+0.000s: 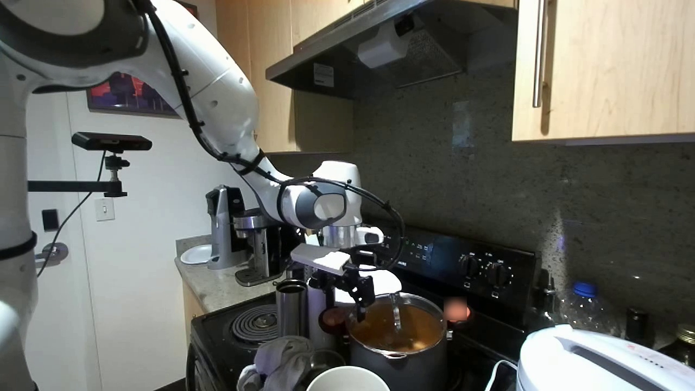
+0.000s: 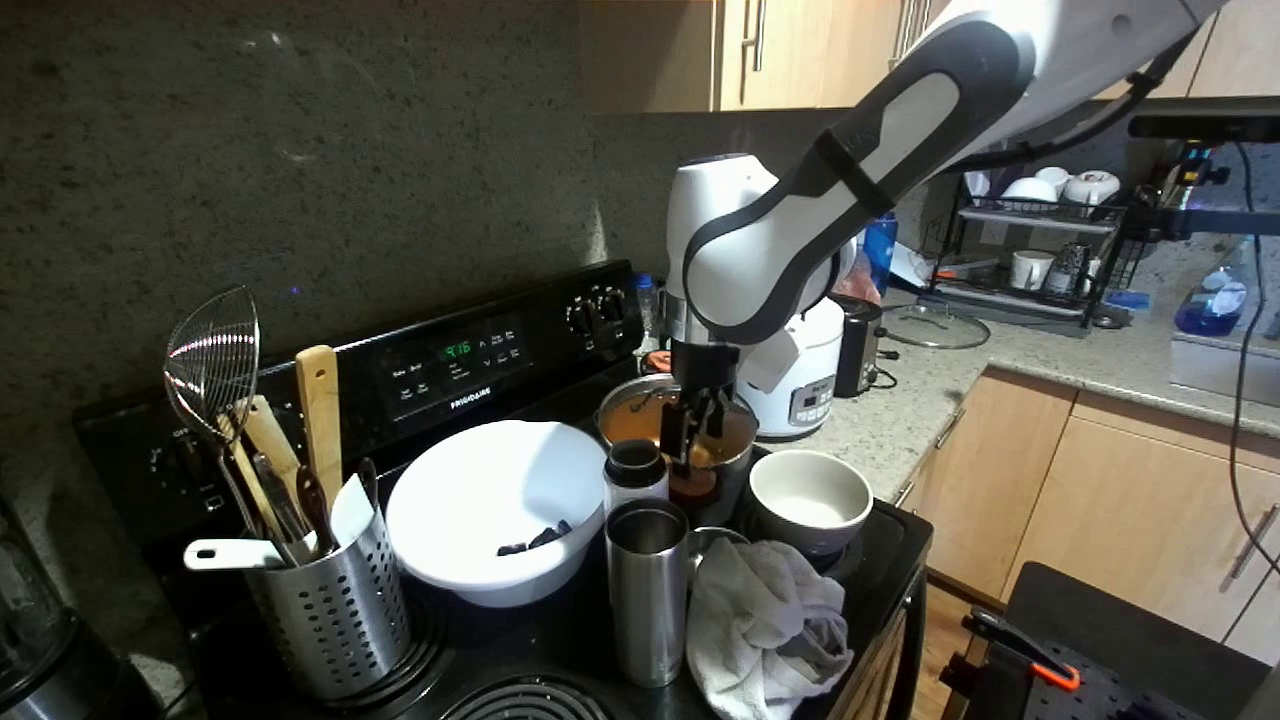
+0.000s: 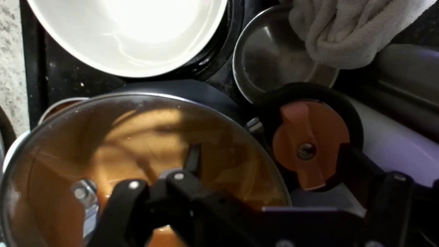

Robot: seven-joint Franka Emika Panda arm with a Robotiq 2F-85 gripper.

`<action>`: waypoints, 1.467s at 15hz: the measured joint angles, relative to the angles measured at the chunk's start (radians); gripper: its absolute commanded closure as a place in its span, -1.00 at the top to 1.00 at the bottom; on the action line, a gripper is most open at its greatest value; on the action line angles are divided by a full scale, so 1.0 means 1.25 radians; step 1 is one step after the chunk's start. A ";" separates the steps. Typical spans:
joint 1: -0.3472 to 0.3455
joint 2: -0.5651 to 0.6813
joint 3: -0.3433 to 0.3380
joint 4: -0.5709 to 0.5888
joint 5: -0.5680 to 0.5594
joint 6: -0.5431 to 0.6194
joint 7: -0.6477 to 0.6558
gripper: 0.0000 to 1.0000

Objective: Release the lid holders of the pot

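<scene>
Orange plastic lid-holder disc [image 3: 311, 139] beside round grey metal pot [image 1: 404, 372]: probably stiff; its ridge [image 3: 300, 127] suits my spread end effector [image 3: 271, 152].

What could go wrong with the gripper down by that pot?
The open black gripper could slip past the round orange-red knob beside the round grey metal pot. It might bump the upright white bottle with a black neck nearby, or scrape the clear glass lid it partly overhangs.

The stove [image 2: 560, 637] carries pot [image 1: 402, 363], tumbler [image 2: 650, 600], white bowl [image 2: 485, 490].
</scene>
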 measured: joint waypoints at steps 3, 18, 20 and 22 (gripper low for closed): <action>-0.002 0.021 0.002 0.029 0.010 0.000 -0.028 0.03; -0.006 0.010 0.001 0.023 0.048 -0.036 -0.020 -0.79; -0.011 0.004 -0.005 0.015 0.044 -0.040 0.026 -0.79; -0.013 -0.002 -0.011 0.008 0.044 -0.040 0.080 -0.80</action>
